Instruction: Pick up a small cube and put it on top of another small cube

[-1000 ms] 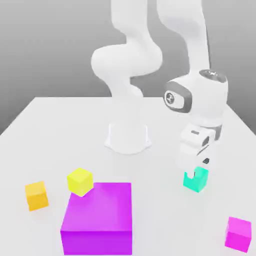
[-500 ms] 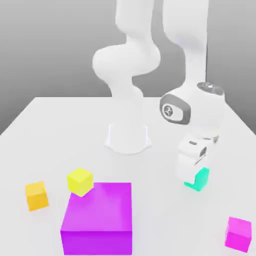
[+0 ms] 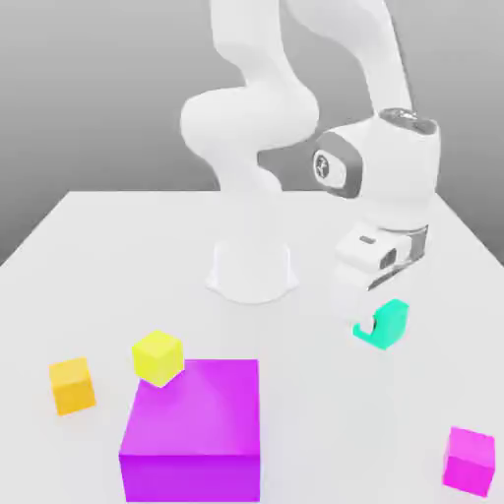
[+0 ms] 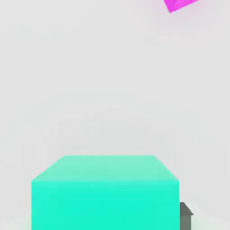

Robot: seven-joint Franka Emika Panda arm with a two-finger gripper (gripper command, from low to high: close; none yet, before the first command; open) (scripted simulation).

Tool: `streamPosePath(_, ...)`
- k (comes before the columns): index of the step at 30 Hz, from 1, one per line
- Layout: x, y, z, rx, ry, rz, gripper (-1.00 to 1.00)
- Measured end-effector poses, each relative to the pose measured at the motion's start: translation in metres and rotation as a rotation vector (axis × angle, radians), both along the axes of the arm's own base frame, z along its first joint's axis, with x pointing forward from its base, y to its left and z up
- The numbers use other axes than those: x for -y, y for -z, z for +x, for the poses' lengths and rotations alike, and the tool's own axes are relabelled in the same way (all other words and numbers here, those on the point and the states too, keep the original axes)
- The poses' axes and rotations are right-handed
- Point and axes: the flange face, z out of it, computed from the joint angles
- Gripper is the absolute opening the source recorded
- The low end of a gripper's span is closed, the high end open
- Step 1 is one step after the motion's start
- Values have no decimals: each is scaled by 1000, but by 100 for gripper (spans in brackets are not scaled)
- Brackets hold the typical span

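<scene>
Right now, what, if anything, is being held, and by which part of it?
The small teal cube; the end effector grips it by two opposite side faces.

Robot arm, elbow raised.
The forearm (image 3: 369, 54) slopes down on the exterior view's right; the gripper (image 3: 379, 327) points downward, fingers closed in a grip.

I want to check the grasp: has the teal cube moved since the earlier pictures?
Yes, the teal cube has moved up in the exterior view, away from the pink cube's level.
</scene>
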Motion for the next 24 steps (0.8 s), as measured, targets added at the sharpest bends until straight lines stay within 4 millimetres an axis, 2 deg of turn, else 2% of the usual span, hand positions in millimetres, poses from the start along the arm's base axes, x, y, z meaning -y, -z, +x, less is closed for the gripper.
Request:
streamPosePath(4,60,-26,35,2,125,1,-100)
streamPosePath(7,113,-45,52,2,222,1,-100)
streamPosePath(11,189,-71,60,0,355,0,-100)
streamPosePath(14,248,-90,53,-3,457,-1,-100)
streamPosePath(16,267,-83,50,-6,488,3,-100)
streamPosePath(20,272,-43,49,-7,498,2,-100)
streamPosePath(21,273,-35,48,-6,500,-1,100)
streamPosePath(24,273,-35,48,-6,500,-1,100)
